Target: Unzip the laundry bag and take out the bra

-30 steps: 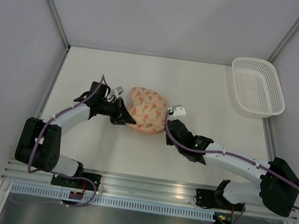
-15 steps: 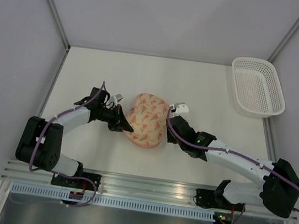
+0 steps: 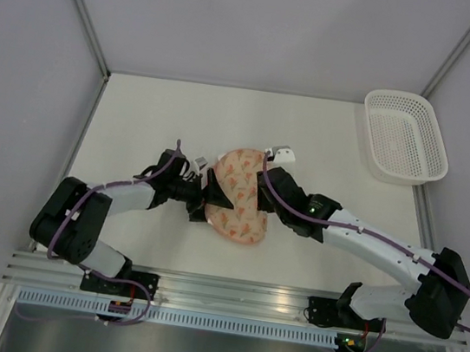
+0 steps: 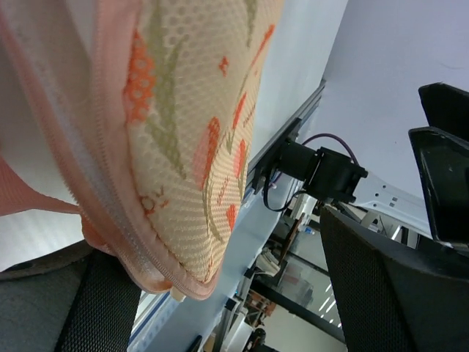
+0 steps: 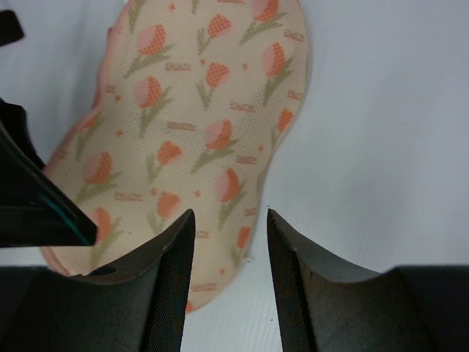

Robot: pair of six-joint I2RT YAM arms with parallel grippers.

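The laundry bag [image 3: 237,195], cream with orange tulips and pink trim, lies on the table between both arms. My left gripper [image 3: 203,196] is at its left edge, open wide. In the left wrist view the bag [image 4: 183,125] hangs between the fingers [image 4: 95,308], its pink zip trim [image 4: 95,191] near the left one; the stretch of zip that shows looks closed. My right gripper [image 3: 259,192] is at the bag's right side. In the right wrist view the jaws [image 5: 229,214] stand apart over the bag's edge [image 5: 198,132], gripping nothing. The bra is out of view.
A white lattice basket [image 3: 402,136] stands at the back right of the table [image 3: 138,119], near the right wall. The left arm's dark finger [image 5: 29,198] shows at the left of the right wrist view. Grey walls close in the table.
Both grippers were shut at the bag's sides and have opened. The bag has shifted toward the near edge and turned. The left gripper moved right, and the right gripper moved over the bag.
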